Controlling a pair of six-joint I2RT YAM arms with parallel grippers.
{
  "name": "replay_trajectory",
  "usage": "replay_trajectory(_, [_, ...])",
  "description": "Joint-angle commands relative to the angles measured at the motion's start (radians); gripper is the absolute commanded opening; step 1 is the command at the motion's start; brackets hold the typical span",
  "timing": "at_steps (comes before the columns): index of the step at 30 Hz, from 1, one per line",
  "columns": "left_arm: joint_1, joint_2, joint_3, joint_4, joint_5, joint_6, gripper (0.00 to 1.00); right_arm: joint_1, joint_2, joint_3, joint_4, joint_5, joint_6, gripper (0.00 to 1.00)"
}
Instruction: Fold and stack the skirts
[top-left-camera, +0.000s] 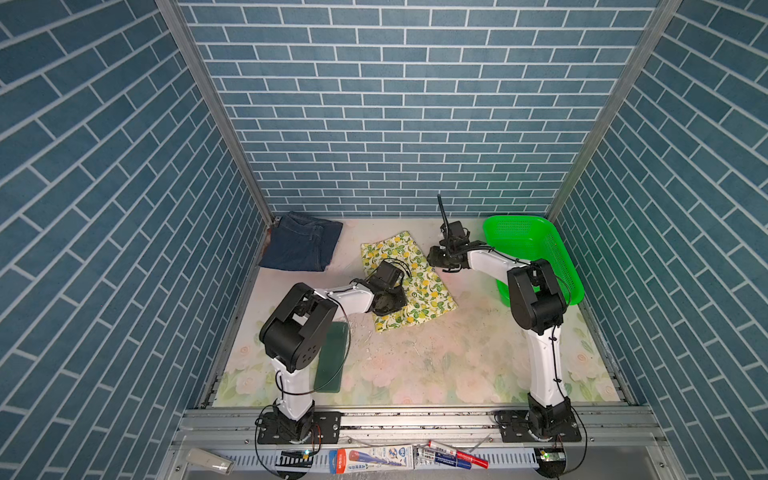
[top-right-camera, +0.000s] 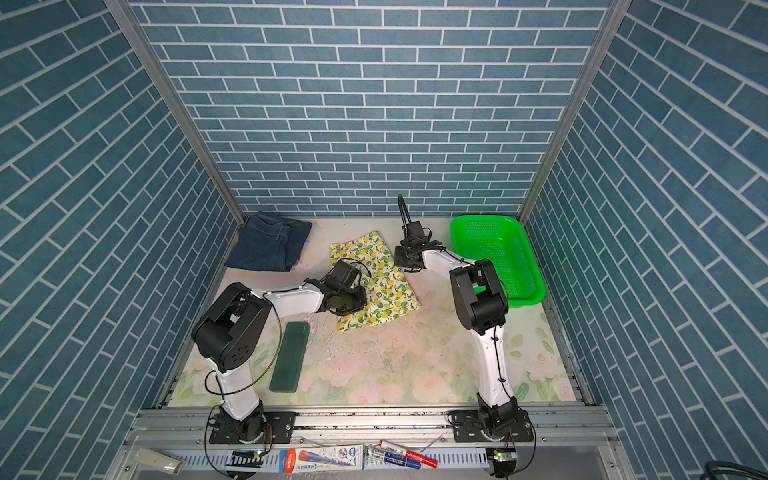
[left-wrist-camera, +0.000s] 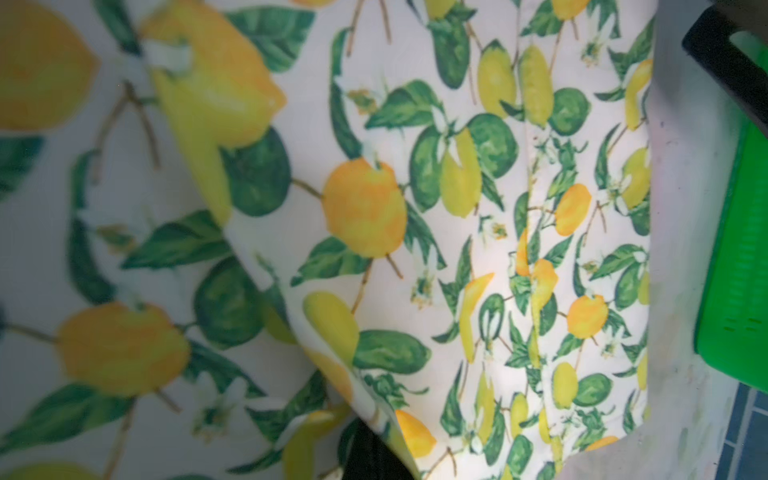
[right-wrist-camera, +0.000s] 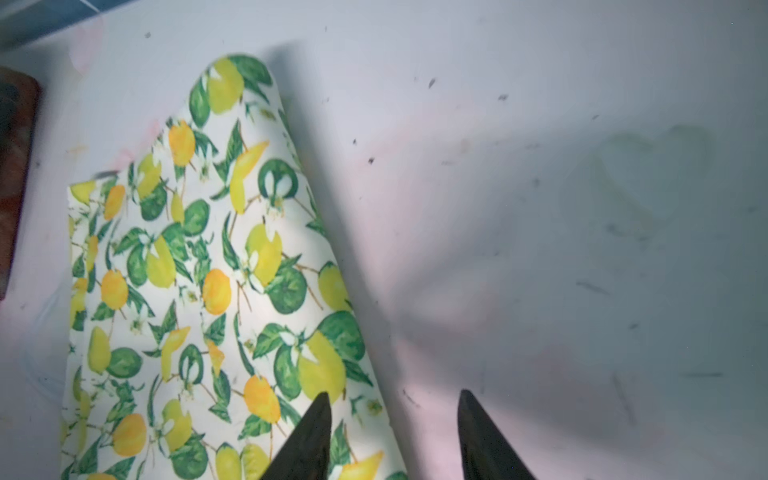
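Open floral desk (top-left-camera: 436, 365) fills the foreground, broken only by a dark green pad (top-right-camera: 291, 357) lying lengthwise beside the left arm's base. At mid-desk the lemon-print skirt (top-left-camera: 419, 286) lies on a diagonal, its near corner close to the pad but not touching it, its far corner short of the back wall. The left tool (top-left-camera: 390, 305) sits on the skirt's near left edge, closed tight on a raised fold of the cloth, which drapes close across the left wrist view. The right tool (right-wrist-camera: 392, 411) hangs at the skirt's far right edge, partly open and holding nothing, one fingertip (right-wrist-camera: 320, 415) over the print and its mate over bare desk. Bare desk runs between that edge and the green mesh basket (top-left-camera: 523, 241), which stands along the right wall into the far corner. The folded denim skirt (top-left-camera: 301, 247) occupies the far left corner against the side wall, well apart from the lemon print, with an open lane of desk between them
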Motion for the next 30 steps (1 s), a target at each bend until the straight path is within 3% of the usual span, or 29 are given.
replay_trajectory(1, [-0.046, 0.095, -0.028, -0.015, 0.037, -0.097, 0.00, -0.025, -0.168, -0.016, -0.033, 0.013, -0.041, 0.51])
replay_trajectory(6, [-0.097, 0.127, -0.049, 0.093, 0.052, -0.206, 0.00, -0.035, -0.372, -0.191, -0.022, 0.048, -0.051, 0.52])
replay_trajectory(13, [-0.178, 0.205, -0.018, 0.230, 0.059, -0.353, 0.00, -0.037, -0.529, -0.328, -0.051, 0.076, -0.057, 0.53])
replay_trajectory(19, [-0.203, 0.163, 0.066, 0.140, 0.038, -0.270, 0.00, -0.038, -0.629, -0.351, -0.113, 0.092, -0.080, 0.55])
replay_trajectory(20, [-0.201, 0.140, 0.070, 0.108, 0.033, -0.235, 0.04, -0.038, -0.643, -0.357, -0.114, 0.092, -0.082, 0.55])
replay_trajectory(23, [-0.191, 0.047, 0.071, -0.016, 0.019, -0.090, 0.36, -0.038, -0.679, -0.382, -0.110, 0.091, -0.083, 0.59])
replay_trajectory(26, [-0.158, -0.052, 0.022, -0.104, -0.004, -0.014, 0.58, -0.037, -0.696, -0.391, -0.123, 0.093, -0.083, 0.59])
replay_trajectory(30, [-0.084, -0.152, -0.053, -0.175, -0.023, 0.043, 0.60, -0.035, -0.733, -0.424, -0.133, 0.094, -0.078, 0.59])
